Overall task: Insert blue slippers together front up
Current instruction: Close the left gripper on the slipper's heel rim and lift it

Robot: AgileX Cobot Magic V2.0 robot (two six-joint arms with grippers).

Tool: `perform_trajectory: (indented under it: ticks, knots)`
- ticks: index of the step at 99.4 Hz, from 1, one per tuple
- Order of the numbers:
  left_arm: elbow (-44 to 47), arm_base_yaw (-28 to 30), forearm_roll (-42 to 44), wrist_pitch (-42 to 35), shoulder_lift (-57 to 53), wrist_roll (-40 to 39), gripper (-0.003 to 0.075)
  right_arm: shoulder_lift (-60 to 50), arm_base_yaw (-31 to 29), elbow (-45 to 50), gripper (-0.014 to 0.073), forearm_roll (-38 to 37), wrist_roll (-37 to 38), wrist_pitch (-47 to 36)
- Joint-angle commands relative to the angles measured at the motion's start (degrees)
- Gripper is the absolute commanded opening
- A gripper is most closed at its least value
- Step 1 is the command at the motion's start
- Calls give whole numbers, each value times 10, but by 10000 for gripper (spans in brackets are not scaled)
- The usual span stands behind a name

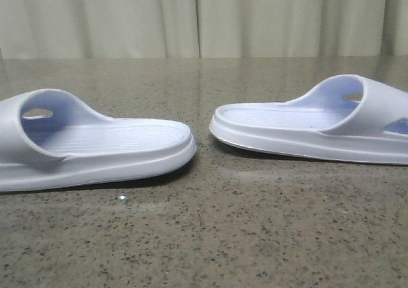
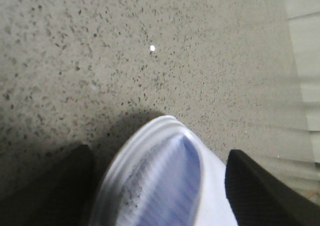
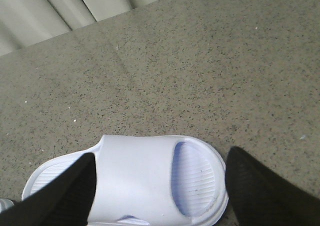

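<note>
Two pale blue-white slippers lie sole-down on the speckled table, heels toward each other with a gap between. In the front view the left slipper [image 1: 95,148] has its strap at the left and the right slipper [image 1: 306,125] has its strap at the right. No gripper shows in that view. My left gripper [image 2: 157,153] is open, its dark fingers [image 2: 47,186] standing either side of one slipper's rounded open-strap end [image 2: 160,181]. The right gripper [image 3: 161,155] is open over the other slipper's wide strap [image 3: 135,173], one finger [image 3: 262,186] beside its toe end.
The grey-brown speckled tabletop [image 1: 204,237] stretches all around the slippers. A pale curtain [image 1: 204,17] hangs behind the table's far edge. A small white speck [image 1: 121,199] lies just in front of the left slipper.
</note>
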Motion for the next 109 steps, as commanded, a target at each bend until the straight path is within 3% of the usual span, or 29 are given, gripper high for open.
perform_trajectory:
  ticks: [1, 20, 50, 75, 109]
  knots:
    - [-1, -1, 3, 44, 10, 5, 414, 6, -2, -21, 466, 4, 1, -47]
    - [-1, -1, 4, 43, 10, 5, 289, 6, -2, -21, 466, 4, 1, -47]
    - [-1, -1, 5, 24, 10, 8, 15, 6, -2, -21, 466, 4, 1, -47]
    - [-3, -1, -12, 10, 6, 23, 17, 6, -2, -21, 466, 4, 1, -47]
    - [-39, -1, -68, 15, -78, 53, 17, 6, -2, -21, 465, 4, 1, -45]
